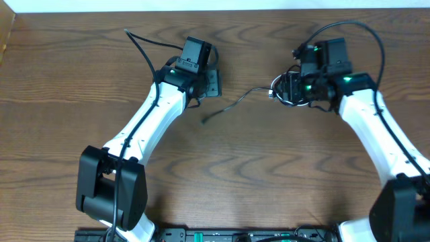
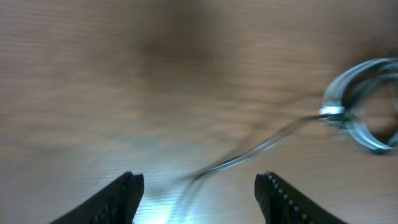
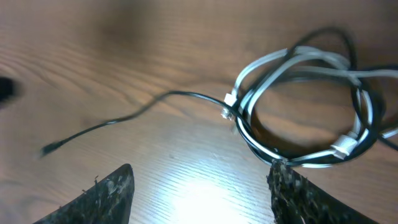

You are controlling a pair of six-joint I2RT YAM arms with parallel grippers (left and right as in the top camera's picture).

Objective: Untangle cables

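Cables: thin black cord (image 3: 124, 118) and thin white cord (image 3: 267, 64), wound together in one loose coil on the brown wood-grain worktop (image 1: 269, 175), right of centre.
Black tail: runs out of the coil leftward; its plug end lies free between the arms.
Right gripper (image 3: 202, 168): spread wide, holding nothing; fingertip contact with the coil unclear.
Left gripper (image 2: 199, 179): spread wide, holding nothing; view blurred, a strand lies on the table well below its fingers.

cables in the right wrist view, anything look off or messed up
The white cable and black cable are wound together in a tangled coil just ahead of the open right gripper, with one black end trailing off across the table. Nothing looks damaged.
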